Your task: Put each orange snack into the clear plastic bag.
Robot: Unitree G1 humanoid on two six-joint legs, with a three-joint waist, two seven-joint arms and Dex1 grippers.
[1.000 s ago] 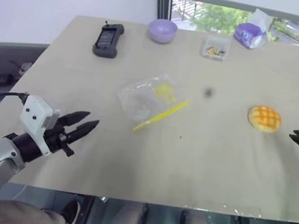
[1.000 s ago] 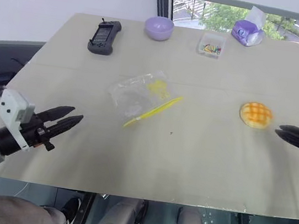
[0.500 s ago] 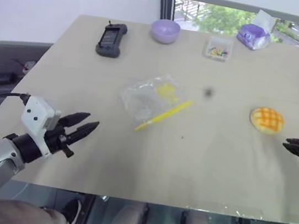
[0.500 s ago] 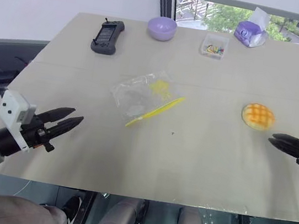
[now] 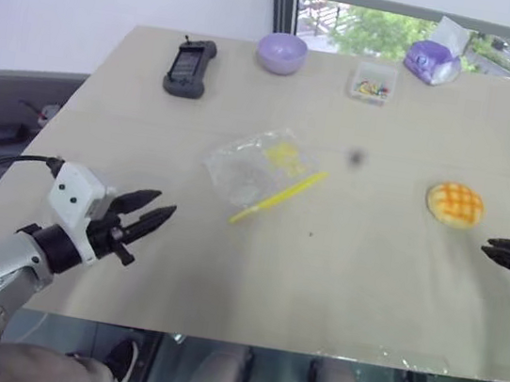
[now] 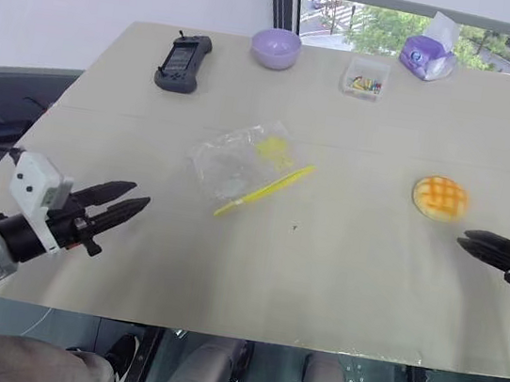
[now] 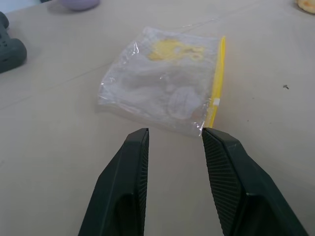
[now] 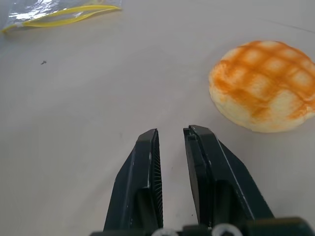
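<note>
One orange snack, a round bun with a grid pattern, lies on the right side of the beige table. My right gripper hovers just short of the snack on its near right side; its fingers stand a narrow gap apart with nothing between them. The clear plastic bag lies flat near the table's middle, its yellow seal strip facing the near right. My left gripper is open and empty near the front left, pointing at the bag from a short way off.
Along the far edge stand a black handheld device, a purple bowl, a small clear box of colourful bits and a purple tissue pack. The table's near edge runs closer to me than both grippers.
The camera view has shifted slightly. The right gripper has moved slightly down and to the left; the left gripper and the things on the table keep their places.
</note>
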